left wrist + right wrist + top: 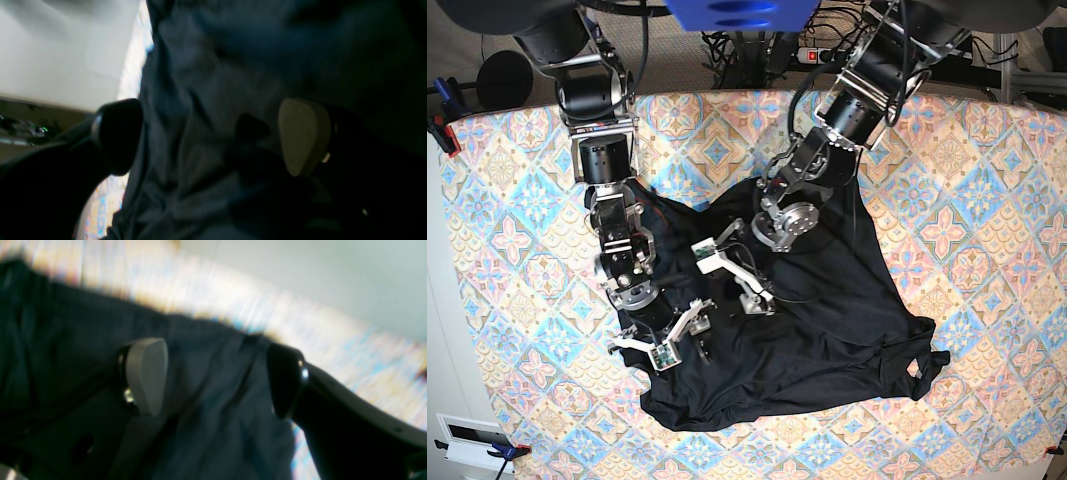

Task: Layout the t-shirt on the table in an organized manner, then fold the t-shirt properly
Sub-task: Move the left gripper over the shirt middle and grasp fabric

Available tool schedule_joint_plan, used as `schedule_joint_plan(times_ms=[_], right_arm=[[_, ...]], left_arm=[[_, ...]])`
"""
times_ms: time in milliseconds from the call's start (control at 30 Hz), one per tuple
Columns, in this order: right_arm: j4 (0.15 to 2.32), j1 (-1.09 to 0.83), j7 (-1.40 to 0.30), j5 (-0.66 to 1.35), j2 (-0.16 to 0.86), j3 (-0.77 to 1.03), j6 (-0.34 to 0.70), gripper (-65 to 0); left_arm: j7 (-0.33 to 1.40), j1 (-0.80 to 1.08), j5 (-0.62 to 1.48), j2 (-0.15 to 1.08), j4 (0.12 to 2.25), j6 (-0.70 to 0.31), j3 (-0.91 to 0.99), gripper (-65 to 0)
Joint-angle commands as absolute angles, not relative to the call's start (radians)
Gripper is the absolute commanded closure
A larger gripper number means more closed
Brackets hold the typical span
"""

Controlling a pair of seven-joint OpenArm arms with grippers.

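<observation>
Surface [987, 150] spans nearly the whole base view, covered in pastel diamond tiles of pink, blue and cream with floral motifs; cloth lies flat, its far edge curving under the arm mounts. Beyond that edge: cables [757, 45] and dark gear on a grey floor. Pale floor strip down one side, with a white wall plate [467, 440] at the near corner. Shirt [817, 330], black, sits at mid-surface, rumpled and spread unevenly, one sleeve end bunched toward the near corner on the left arm's side. Both arms reach down over it. Left gripper [732, 272] hovers over the shirt's middle, fingers wide apart, nothing between them. Right gripper [672, 335] over the shirt's edge on its own side, fingers likewise wide, holding nothing. Left wrist view adds fabric folds close up [206, 100] and a plain pale wall. Right wrist view is motion-blurred; shows shirt hem [213, 380] against the patterned cloth and a plain pale wall.
</observation>
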State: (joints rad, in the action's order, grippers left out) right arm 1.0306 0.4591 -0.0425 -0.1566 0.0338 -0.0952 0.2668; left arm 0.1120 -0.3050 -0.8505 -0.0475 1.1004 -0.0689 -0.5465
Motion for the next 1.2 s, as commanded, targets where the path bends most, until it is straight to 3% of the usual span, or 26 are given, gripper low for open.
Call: schedule_joint_plan(times_ms=[0,167,333,567,600,700,900,1033,1167], right_arm=[[1.061,0.519,0.012,-0.140,0.028,-0.093,0.260,-45.0],[1.063,0.519,0.012,-0.140,0.028,-0.091,0.260,-45.0],[1.056,0.519,0.012,-0.140,0.028,-0.091,0.260,-45.0],[1.058,0.519,0.012,-0.140,0.028,-0.091,0.260,-45.0],[1.058,0.519,0.010,-0.140,0.028,-0.091,0.260,-45.0],[1.058,0.521,0.010,-0.145,0.028,-0.091,0.260,-45.0],[1.064,0.519,0.010,-0.147,0.028,-0.101,0.260,-45.0],[1.064,0.519,0.018,-0.147,0.028,-0.094,0.260,-45.0],[1.064,0.519,0.018,-0.140,0.035,-0.068,0.260,-45.0]], left_arm=[[0.093,-0.328,-0.865,-0.077,1.115,-0.050,-0.539,-65.0],[0.096,-0.331,-0.878,-0.090,1.079,-0.050,-0.539,-65.0],[0.206,-0.331,-0.868,-0.094,1.090,-0.047,-0.591,-65.0],[0.208,-0.318,-0.865,-0.093,1.211,-0.047,-0.621,-65.0],[0.208,-0.311,-0.865,-0.093,1.228,-0.047,-0.645,-62.8],[0.208,-0.309,-0.865,-0.090,1.262,-0.047,-0.691,-43.9],[0.206,-0.314,-0.866,-0.091,1.262,-0.051,-0.812,-17.6],[0.206,-0.325,-0.865,-0.088,1.262,-0.051,-0.763,-6.0],[0.206,-0.320,-0.860,-0.061,1.262,-0.050,-0.710,0.0]])
